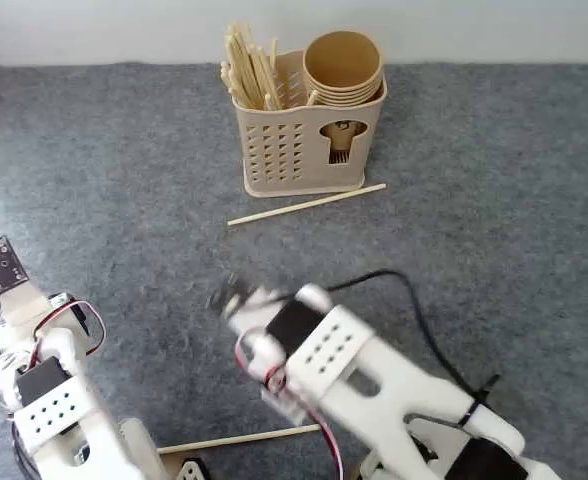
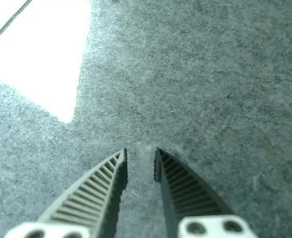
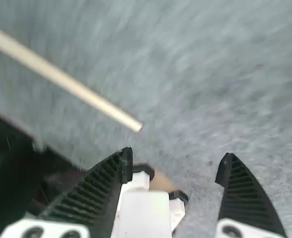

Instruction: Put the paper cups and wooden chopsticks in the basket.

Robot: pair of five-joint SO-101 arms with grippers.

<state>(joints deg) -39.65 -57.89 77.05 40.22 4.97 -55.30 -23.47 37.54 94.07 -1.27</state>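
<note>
While the stack of paper cups [image 1: 342, 62] is sitting in one compartment of the beige slotted basket [image 1: 284, 150] at the far side of the desk [image 1: 514, 200], a bundle of wooden chopsticks [image 1: 252, 65] is standing upright in the compartment beside it, the sticks poking out above the rim. Two more sticks are lying outside the basket on the grey felt. A loose chopstick [image 1: 306, 204] is lying at a slant just in front of the basket's foot. A second chopstick [image 1: 239, 438] is resting well apart from it, down at the near edge between the two arms. The left arm [image 1: 54, 410] is sitting low at the near left corner. The left gripper [image 2: 141, 154] is pointing down at bare felt with only a narrow gap between its ribbed fingers, and it is holding nothing. The right arm [image 1: 374, 380] is stretching in from the near right towards the middle of the desk. The right gripper [image 3: 178, 158] is hanging with its fingers spread wide and empty. A pale chopstick [image 3: 61, 79] is lying on the felt just ahead of those fingers, its tip close to one of them but not between them. I cannot tell for certain which of the two loose sticks this one is.
</note>
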